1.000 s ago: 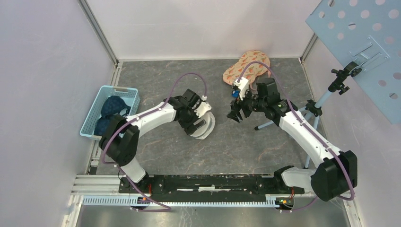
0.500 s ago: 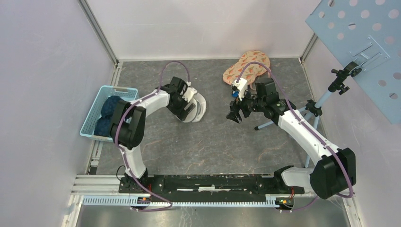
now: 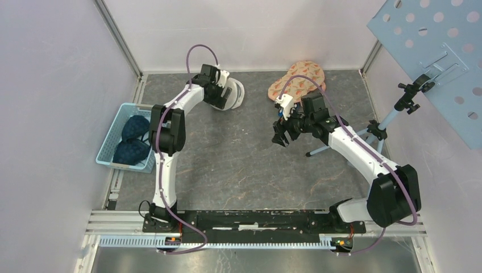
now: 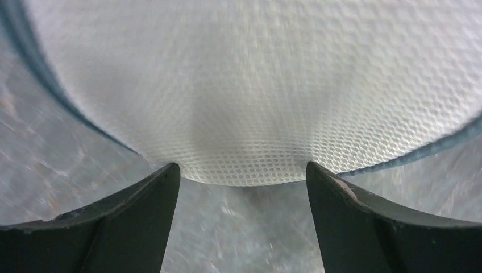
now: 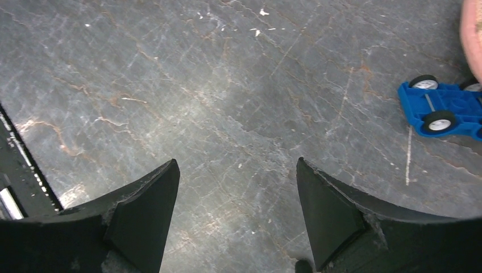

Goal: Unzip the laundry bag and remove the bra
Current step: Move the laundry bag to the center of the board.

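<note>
Laundry bag, white mesh, lies beyond the blue basket and to its right, its edge at the tips of the left gripper, which is spread wide and pinching nothing. An orange patterned cloth lies farther right of the basket, outside the bag. The right gripper is also spread and empty.

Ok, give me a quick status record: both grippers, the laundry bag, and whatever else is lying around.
left gripper: open, jaws wide, bag edge between the fingertips, not pinched
right gripper: open, empty, over bare table
laundry bag: white mesh, far side of table; zipper not visible
basket: blue, left edge, holds dark blue garments
orange patterned fabric: far side, beyond right gripper
toy car: blue, on table near right gripper
</note>
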